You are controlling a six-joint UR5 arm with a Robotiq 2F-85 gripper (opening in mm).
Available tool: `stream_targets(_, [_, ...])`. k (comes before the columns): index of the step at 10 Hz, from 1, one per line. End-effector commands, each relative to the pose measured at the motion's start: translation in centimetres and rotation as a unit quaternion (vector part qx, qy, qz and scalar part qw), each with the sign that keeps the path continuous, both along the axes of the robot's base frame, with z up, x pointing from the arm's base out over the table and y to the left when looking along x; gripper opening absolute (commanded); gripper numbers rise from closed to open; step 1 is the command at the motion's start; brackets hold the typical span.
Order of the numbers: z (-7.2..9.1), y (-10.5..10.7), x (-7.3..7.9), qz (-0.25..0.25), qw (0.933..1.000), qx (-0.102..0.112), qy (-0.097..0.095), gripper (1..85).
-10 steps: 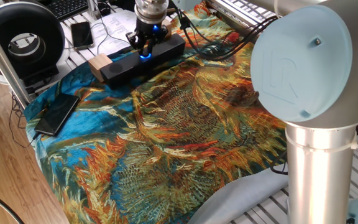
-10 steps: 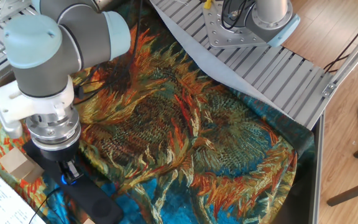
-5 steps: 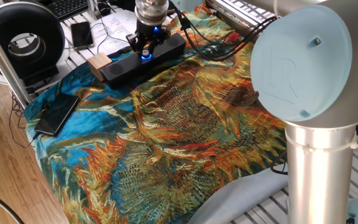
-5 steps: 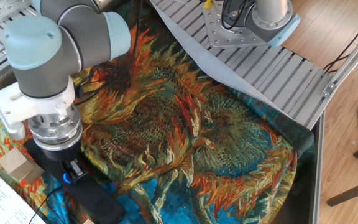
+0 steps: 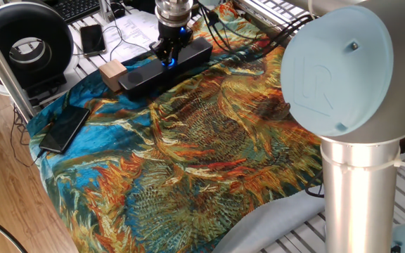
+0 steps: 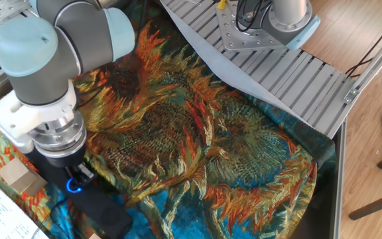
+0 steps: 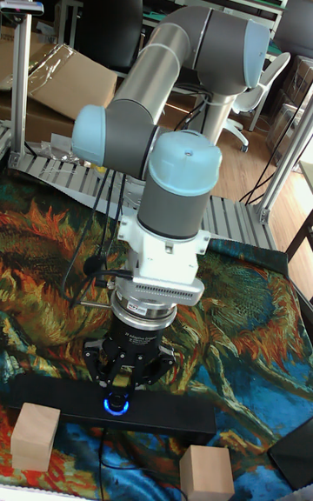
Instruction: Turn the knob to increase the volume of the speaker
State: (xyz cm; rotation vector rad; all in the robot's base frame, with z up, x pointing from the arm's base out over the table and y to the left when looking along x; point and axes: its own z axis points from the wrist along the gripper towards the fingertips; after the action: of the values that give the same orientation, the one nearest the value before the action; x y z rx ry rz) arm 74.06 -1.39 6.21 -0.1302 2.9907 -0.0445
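The speaker (image 5: 146, 72) is a long black bar lying at the far edge of the sunflower cloth, with a tan wooden block (image 5: 113, 70) at its left end. Its knob (image 5: 166, 64) glows blue on the top face. My gripper (image 5: 168, 56) points straight down on it, fingers closed around the dial. From the other side, the blue ring of the knob (image 6: 75, 186) shows just under the gripper (image 6: 78, 179), with the speaker (image 6: 105, 211) running off the bottom. In the tall view the gripper (image 7: 120, 390) covers most of the knob (image 7: 116, 406) on the speaker (image 7: 165, 418), between two wooden blocks.
A flat black smartphone (image 5: 65, 128) lies on the cloth's left edge. A big round black ring-shaped device (image 5: 27, 41), a second phone (image 5: 92, 39) and papers sit behind the speaker. Cables trail from the wrist. The robot's base column (image 5: 361, 183) fills the near right.
The gripper and wrist have turned about the vertical axis while staying on the knob. The speaker has shifted slightly with it.
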Motion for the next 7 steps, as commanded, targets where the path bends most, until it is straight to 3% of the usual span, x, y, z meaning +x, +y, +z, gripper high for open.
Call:
stream_targets(1, [0.71, 0.1, -0.25, 0.029, 0.9993, -0.019, 0.013, 32.3])
stream_targets(7, [0.13, 0.58, 0.56, 0.035, 0.9994, -0.008, 0.004, 29.0])
